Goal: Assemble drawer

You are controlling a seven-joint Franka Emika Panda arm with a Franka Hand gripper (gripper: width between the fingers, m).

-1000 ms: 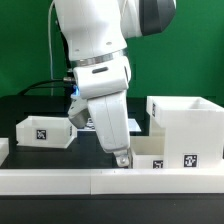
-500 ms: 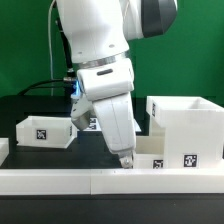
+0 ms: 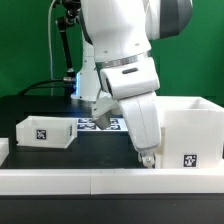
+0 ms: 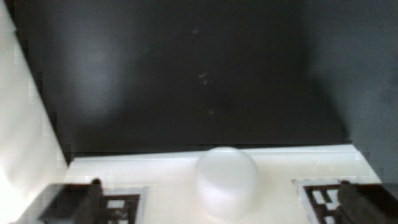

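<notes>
The tall white housing stands at the exterior view's right, with a tag low on its front. One small open tray sits at that view's left, apart from the arm. My gripper points down at the housing's left front corner, just behind the rail; its fingers are open. The second tray is mostly hidden behind it there. The wrist view shows a white tray face with a rounded white knob between two tags; my fingers show at its bottom corners.
A long low white rail edges the table's front. The marker board lies flat behind the arm. A white strip runs along one side of the wrist view. Dark tabletop lies between the left tray and the gripper.
The arm has swung toward the exterior view's right. The gripper moved from mid-table to the housing's front corner and now covers the small tray there.
</notes>
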